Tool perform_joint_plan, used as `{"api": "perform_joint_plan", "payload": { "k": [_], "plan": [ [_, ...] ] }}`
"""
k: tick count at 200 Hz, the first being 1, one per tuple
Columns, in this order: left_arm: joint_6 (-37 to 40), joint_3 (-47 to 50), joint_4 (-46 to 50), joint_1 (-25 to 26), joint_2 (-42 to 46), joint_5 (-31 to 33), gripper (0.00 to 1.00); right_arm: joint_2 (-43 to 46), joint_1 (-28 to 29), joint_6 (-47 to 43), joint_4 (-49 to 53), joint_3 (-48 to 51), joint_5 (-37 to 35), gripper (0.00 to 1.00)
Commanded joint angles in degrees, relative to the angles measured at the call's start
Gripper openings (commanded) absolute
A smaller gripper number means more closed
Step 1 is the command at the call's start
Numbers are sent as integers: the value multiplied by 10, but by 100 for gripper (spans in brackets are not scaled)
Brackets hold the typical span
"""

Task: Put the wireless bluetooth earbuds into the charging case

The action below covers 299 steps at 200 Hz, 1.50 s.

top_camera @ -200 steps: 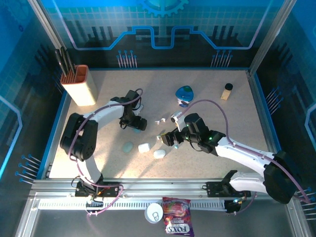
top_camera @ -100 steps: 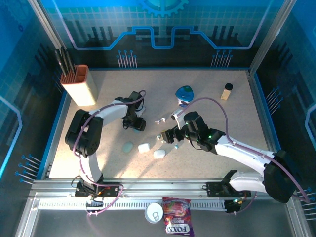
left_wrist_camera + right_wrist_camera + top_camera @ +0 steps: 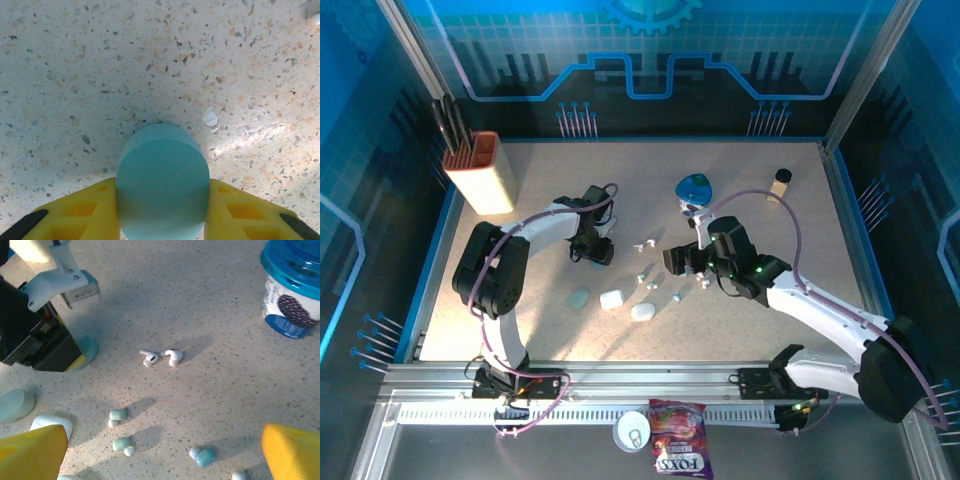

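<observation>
Your left gripper (image 3: 163,210) pinches the teal pebble-shaped case (image 3: 162,170), likely to steady it; right gripper (image 3: 162,450), three o'clock, gapes empty.

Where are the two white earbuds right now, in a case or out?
Out. Both white earbuds lie loose on the table, side by side, no case around them.

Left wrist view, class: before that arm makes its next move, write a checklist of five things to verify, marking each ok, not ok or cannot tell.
1. The teal case sits between the left gripper fingers: ok.
2. Both fingers touch the case's sides: ok.
3. Case lid open to take earbuds: cannot tell.
4. The right gripper is open and empty: ok.
5. The earbuds lie loose on the table: ok.
</observation>
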<state>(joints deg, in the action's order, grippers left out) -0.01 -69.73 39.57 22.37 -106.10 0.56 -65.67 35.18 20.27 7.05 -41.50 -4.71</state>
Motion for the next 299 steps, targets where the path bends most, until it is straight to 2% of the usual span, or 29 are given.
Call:
{"api": "perform_joint_plan", "payload": {
  "k": [1, 20, 53, 86, 111, 136, 153, 179, 229, 274, 299],
  "plan": [
    [9, 6, -3, 11, 14, -17, 36, 18, -31, 66, 34, -19, 36, 100],
    [26, 21, -30, 11, 45, -60, 37, 14, -69, 107, 38, -21, 123, 100],
    [63, 44, -79, 12, 98, -148, 37, -2, -84, 146, 72, -48, 178, 100],
    [115, 48, -98, 17, 139, -201, 37, -35, -87, 178, 113, -82, 218, 100],
    [181, 65, -126, 32, 178, -263, 36, -63, -93, 214, 103, -86, 276, 97],
    [238, 101, -178, 50, 216, -307, 34, -86, -93, 265, 42, -72, 335, 90],
    [259, 118, -202, 60, 233, -316, 33, -99, -93, 308, -6, -58, 367, 84],
    [280, 123, -200, 72, 241, -318, 33, -117, -88, 335, -51, -53, 402, 79],
    [282, 124, -201, 87, 243, -319, 33, -163, -59, 337, -74, -67, 435, 63],
    [287, 130, -202, 92, 251, -315, 34, -183, -44, 338, -72, -75, 432, 52],
    [291, 134, -203, 93, 253, -316, 34, -177, -44, 339, -68, -75, 426, 36]
  ]
}}
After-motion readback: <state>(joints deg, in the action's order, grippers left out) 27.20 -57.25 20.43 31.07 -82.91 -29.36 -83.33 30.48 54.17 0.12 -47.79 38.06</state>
